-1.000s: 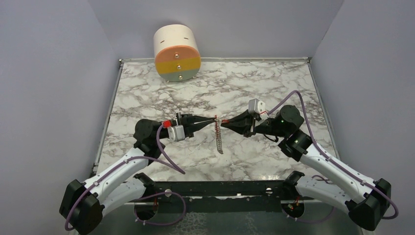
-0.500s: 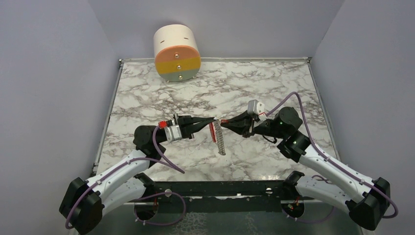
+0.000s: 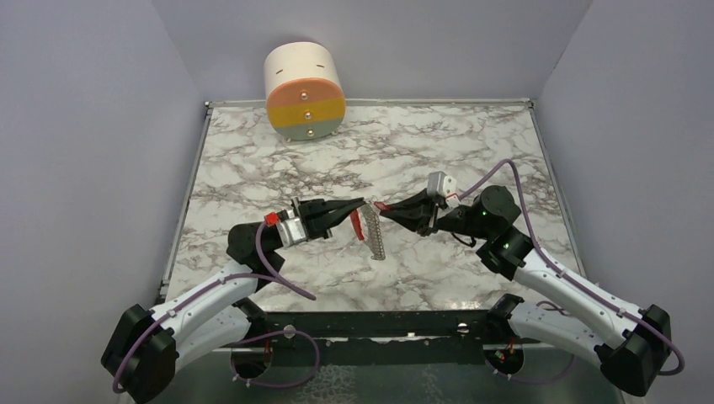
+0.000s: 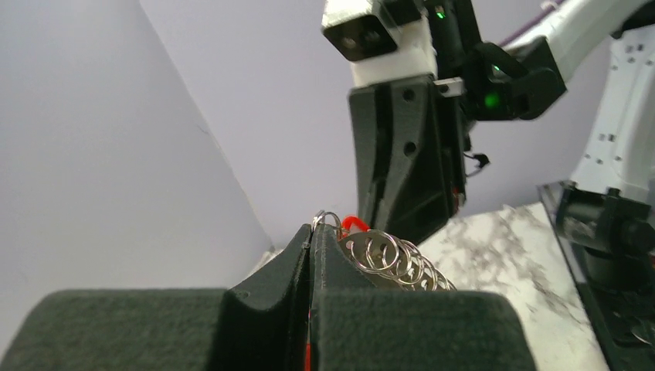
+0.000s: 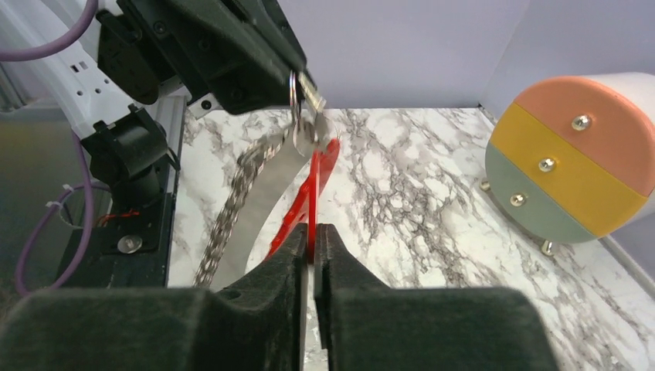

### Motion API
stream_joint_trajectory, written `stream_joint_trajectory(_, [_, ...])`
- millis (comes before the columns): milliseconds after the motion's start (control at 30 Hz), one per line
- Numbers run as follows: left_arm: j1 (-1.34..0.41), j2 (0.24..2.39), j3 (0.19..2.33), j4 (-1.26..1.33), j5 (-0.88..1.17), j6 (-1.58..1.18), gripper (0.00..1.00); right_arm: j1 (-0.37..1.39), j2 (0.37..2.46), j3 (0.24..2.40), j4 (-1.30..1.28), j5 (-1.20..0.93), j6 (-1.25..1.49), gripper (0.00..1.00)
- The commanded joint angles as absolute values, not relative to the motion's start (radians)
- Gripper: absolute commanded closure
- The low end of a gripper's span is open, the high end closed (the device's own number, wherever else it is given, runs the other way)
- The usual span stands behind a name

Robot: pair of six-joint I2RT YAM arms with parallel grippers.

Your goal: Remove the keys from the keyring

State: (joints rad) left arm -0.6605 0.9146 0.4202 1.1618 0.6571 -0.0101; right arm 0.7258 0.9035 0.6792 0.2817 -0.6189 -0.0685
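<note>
**Ann:** Where's the keyring?

**Me:** Above the middle of the table, between my two arms. It's a thin split ring of bright wire. My left gripper has it nipped at the very tip. The fingers are pressed together, with the loop poking out above them.

**Ann:** And your right?

**Me:** My right gripper is just opening around a red piece. It's thin, glossy and blade-shaped, and it runs from my fingertips up toward the ring. I can't tell whether it's a key or a tag.

**Ann:** Anything else on the ring?

**Me:** A strap of silver mesh, flat and woven-looking, droops from the ring toward the marble. I can't tell whether its end touches the table. In the left wrist view I see a row of small overlapping silver loops just beside the ring.

**Ann:** What are the fingers like?

**Me:** Dark, matte and felt-like on both grippers, tapering to wedge tips. The two tips point at each other, almost nose to nose.

**Ann:** And the rest?

**Me:** The table is smooth, white marble pattern with grey-brown veins. At its far edge stands a round drum with a cream shell. Its flat face is turned toward me in peach, yellow and grey-green bands, each with a small metal knob.
</note>
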Motion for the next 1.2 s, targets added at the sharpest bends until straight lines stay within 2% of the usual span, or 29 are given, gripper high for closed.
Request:
stream_joint_trajectory(0, [-0.644,0.9,0.439,1.339,0.567,-0.026,1.0,0.718,0.901,0.681,0.29,-0.606,-0.047,0.87])
stream_joint_trajectory(100, [-0.645,0.924,0.447,1.367,0.607,-0.065,1.0,0.718,0.903,0.686,0.305,-0.605,-0.043,0.75])
stream_joint_trajectory(233, [-0.645,0.965,0.454,1.44,0.665,-0.142,1.0,0.719,0.909,0.699,0.338,-0.586,-0.043,0.69])
stream_joint_trajectory(533, [-0.644,1.036,0.459,1.61,0.753,-0.276,1.0,0.718,0.906,0.789,0.406,-0.489,-0.066,0.7])
stream_joint_trajectory(733, [-0.644,1.112,0.47,1.758,0.785,-0.382,1.0,0.718,0.904,0.808,0.464,-0.505,-0.054,0.8])
stream_joint_trajectory(1167, [-0.646,1.109,0.479,1.761,0.756,-0.36,1.0,0.718,0.871,0.814,0.321,-0.597,-0.038,0.8])
